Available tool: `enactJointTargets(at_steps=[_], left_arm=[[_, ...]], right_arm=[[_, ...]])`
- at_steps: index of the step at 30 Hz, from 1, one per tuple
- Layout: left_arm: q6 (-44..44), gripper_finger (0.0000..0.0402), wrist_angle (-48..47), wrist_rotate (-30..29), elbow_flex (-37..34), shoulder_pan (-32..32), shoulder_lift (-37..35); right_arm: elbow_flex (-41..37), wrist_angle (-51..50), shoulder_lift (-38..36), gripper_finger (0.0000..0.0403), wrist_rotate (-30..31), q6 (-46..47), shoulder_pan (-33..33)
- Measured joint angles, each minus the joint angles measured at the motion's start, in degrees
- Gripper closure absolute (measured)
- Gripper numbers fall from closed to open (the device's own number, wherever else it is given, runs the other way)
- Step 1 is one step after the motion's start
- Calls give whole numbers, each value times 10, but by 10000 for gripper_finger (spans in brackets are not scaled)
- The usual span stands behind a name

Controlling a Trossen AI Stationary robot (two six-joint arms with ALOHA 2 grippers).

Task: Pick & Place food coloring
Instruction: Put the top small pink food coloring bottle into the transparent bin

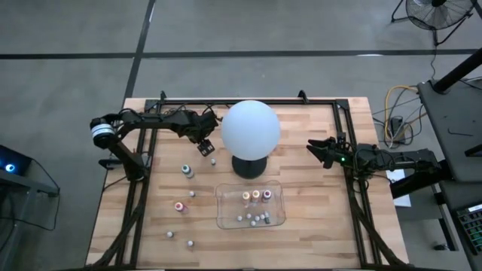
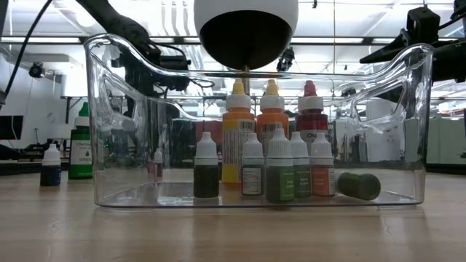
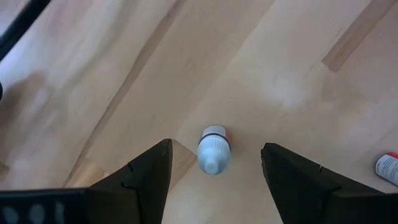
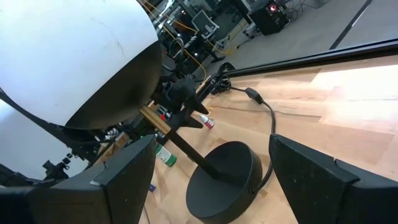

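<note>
High view puts the left gripper (image 1: 205, 144) above the table (image 1: 316, 226) beside the white globe lamp (image 1: 250, 128), with a small bottle (image 1: 213, 161) on the wood just past it. Left wrist view fills in what that overhead look cannot: the jaws stand apart, nothing between them touching, and the white-capped bottle (image 3: 213, 149) stands upright on the planks in the gap below, clear of both fingers (image 3: 146, 171). A second bottle (image 3: 387, 168) pokes in at the edge.

Across the table the right gripper (image 1: 313, 149) hangs by the far rail, its jaws spread wide and empty; its own wrist view sees mostly the lamp's black base (image 4: 224, 179) and shade.

From above, the clear tray (image 1: 223, 197) holds a cluster of food coloring, and loose ones (image 1: 186, 170) dot the table to its left. Low view sorts them: tall yellow, orange and red bottles (image 2: 271, 124) standing at the back, short ones in front, one dark bottle (image 2: 358, 185) tipped over, and a green one (image 2: 81, 145) outside.
</note>
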Motion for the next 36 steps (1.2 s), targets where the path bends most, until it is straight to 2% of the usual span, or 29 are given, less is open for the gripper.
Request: enactJointTargets(at_steps=[4, 14, 23, 27, 36], left_arm=[[0, 206, 1, 11, 0, 0, 0], [-3, 302, 0, 13, 0, 0, 0], [-13, 357, -14, 9, 2, 0, -3], [-16, 370, -31, 9, 5, 3, -25], [-44, 368, -98, 10, 5, 5, -109]], right_arm=[[0, 0, 0, 101, 0, 0, 0], [0, 0, 0, 101, 0, 0, 0], [0, 0, 0, 101, 0, 0, 0], [0, 0, 0, 101, 0, 0, 0], [0, 0, 0, 101, 0, 0, 0]])
